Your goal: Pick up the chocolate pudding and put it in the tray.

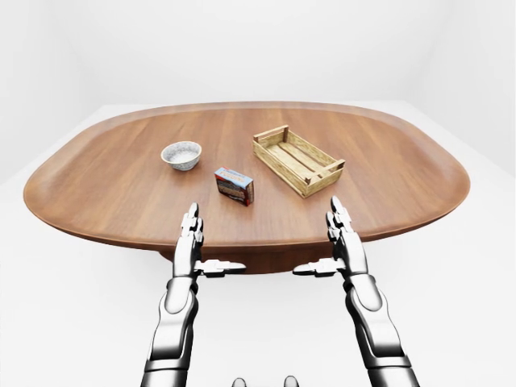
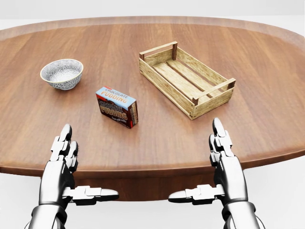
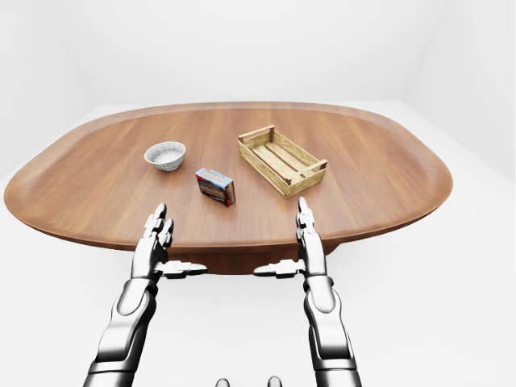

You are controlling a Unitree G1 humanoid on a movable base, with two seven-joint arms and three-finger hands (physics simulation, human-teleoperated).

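The chocolate pudding (image 2: 117, 107) is a small red and blue box standing on the oval wooden table (image 2: 267, 71), near the middle of the head view. The tray (image 2: 186, 78) is a slatted wooden crate to its right, and nothing lies in it. My left hand (image 2: 64, 164) is open at the table's near edge, below and left of the box. My right hand (image 2: 221, 162) is open at the same edge, below the tray. Both hands are empty, fingers straight and thumbs pointing inward.
A small patterned bowl (image 2: 62, 73) stands on the table to the left of the pudding box. The table's near rim runs across just under my fingertips. White floor and walls surround the table.
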